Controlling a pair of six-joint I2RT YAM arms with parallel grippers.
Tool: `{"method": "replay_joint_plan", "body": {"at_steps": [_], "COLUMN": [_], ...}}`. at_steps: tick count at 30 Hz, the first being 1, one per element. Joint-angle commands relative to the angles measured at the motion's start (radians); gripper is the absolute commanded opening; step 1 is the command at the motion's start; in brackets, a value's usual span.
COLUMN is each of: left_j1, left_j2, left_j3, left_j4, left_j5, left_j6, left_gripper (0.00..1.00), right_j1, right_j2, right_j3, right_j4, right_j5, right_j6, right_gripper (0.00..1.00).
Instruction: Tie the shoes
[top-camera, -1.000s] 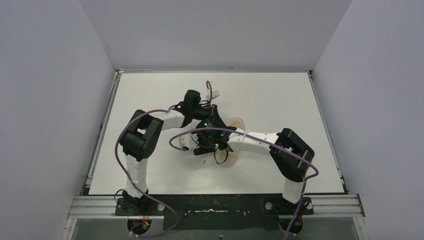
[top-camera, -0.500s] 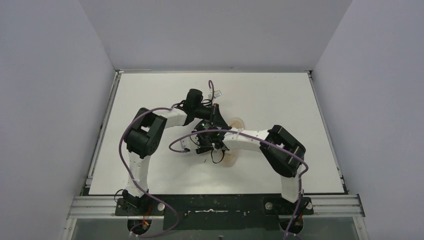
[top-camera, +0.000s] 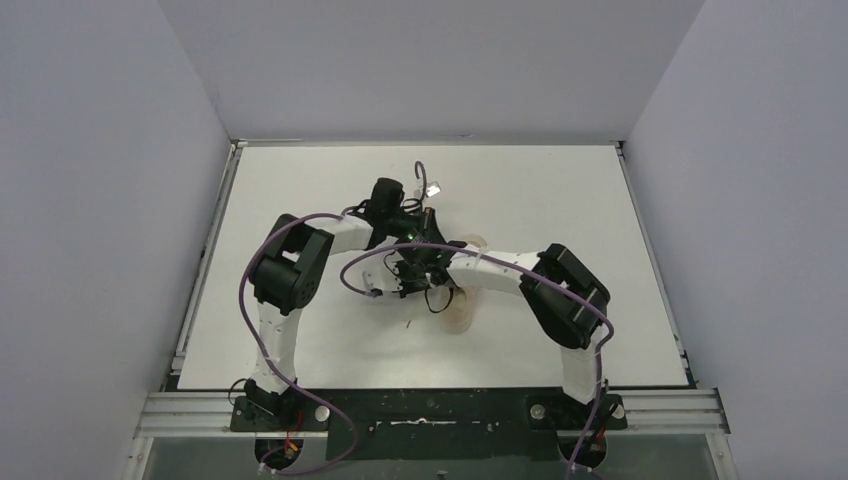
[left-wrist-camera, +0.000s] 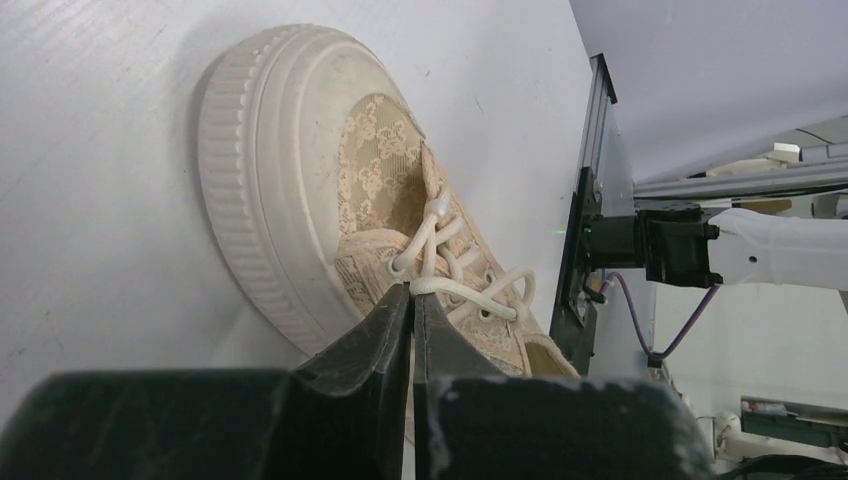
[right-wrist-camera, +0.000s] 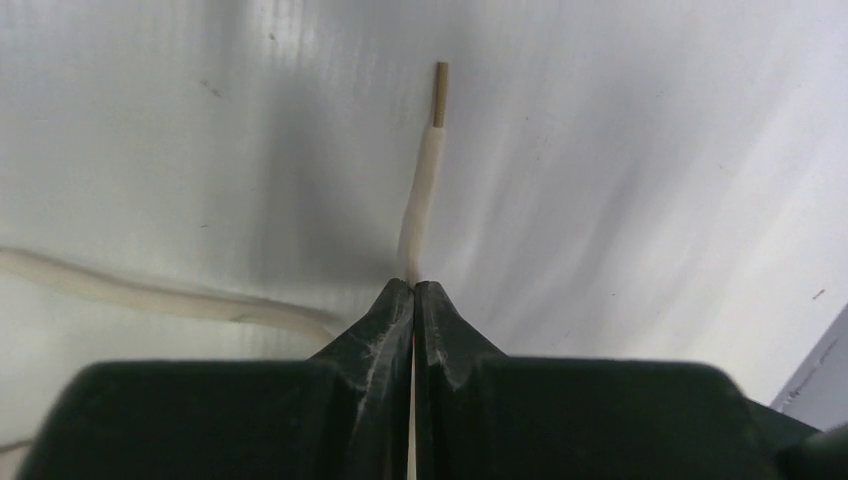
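Observation:
The cream sneaker (left-wrist-camera: 300, 190) stands upright on the white table (left-wrist-camera: 90, 250), its laces (left-wrist-camera: 470, 292) crossing the eyelets. In the top view the shoe (top-camera: 461, 314) is mostly hidden under both arms. My left gripper (left-wrist-camera: 412, 290) is shut on a lace strand at the lowest crossing. My right gripper (right-wrist-camera: 413, 285) is shut on a lace (right-wrist-camera: 420, 200) near its free end, and the tan tip (right-wrist-camera: 440, 95) sticks out past the jaws. The right gripper (top-camera: 408, 282) sits left of the shoe, and the left gripper (top-camera: 425, 228) is just beyond it.
A loose lace strand (right-wrist-camera: 150, 295) trails across the table to the left of my right jaws. Purple cables (top-camera: 350, 275) loop over both arms. A metal rail (left-wrist-camera: 590, 200) edges the table, with grey walls around it.
My right gripper has shut on the lace end, having stood open before. The right arm has shifted toward the far side and left. The left gripper has stayed shut at the shoe.

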Motion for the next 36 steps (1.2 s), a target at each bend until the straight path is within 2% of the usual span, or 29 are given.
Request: {"method": "replay_joint_plan", "body": {"at_steps": [1,3,8,11,13,18,20,22,25,28,33,36], "left_j1": [0.014,0.015,0.011,0.009,0.004,-0.024,-0.039,-0.053,-0.058,-0.055,-0.048,-0.042], "left_j2": [-0.012,-0.017,-0.026,-0.034,-0.045,-0.076,-0.085,-0.09,-0.098,-0.125,-0.173,-0.206], "left_j3": [0.033,0.037,0.039,0.03,0.015,-0.043,-0.062,-0.074,-0.091,-0.101,-0.099,-0.116], "left_j4": [-0.022,-0.022,0.036,0.101,0.147,0.217,0.229,0.232,0.225,0.179,0.06,0.027], "left_j5": [0.038,0.036,0.036,0.033,0.029,0.006,-0.006,-0.021,-0.046,-0.068,-0.113,-0.124], "left_j6": [-0.011,-0.025,-0.102,-0.172,-0.216,-0.29,-0.303,-0.313,-0.321,-0.283,-0.192,-0.163], "left_gripper": [0.0,0.0,0.0,0.0,0.0,0.0,0.0,0.0,0.0,0.0,0.0,0.0], "right_j1": [0.005,0.008,0.008,-0.004,-0.039,-0.146,-0.187,-0.235,-0.336,-0.421,-0.466,-0.484], "right_j2": [-0.165,-0.228,-0.371,-0.494,-0.564,-0.694,-0.691,-0.661,-0.61,-0.57,-0.511,-0.468], "right_j3": [-0.006,-0.041,-0.074,-0.123,-0.141,-0.095,-0.025,0.002,-0.011,-0.042,-0.145,-0.257], "right_j4": [-0.01,-0.01,-0.164,-0.163,-0.177,-0.349,-0.506,-0.598,-0.698,-0.819,-0.853,-0.81], "right_j5": [-0.148,-0.181,-0.33,-0.414,-0.417,-0.225,-0.146,-0.162,-0.299,-0.328,-0.372,-0.427], "right_j6": [0.09,0.138,0.245,0.465,0.704,1.177,1.304,1.4,1.491,1.534,1.566,1.604], "right_gripper": [0.0,0.0,0.0,0.0,0.0,0.0,0.0,0.0,0.0,0.0,0.0,0.03]}}
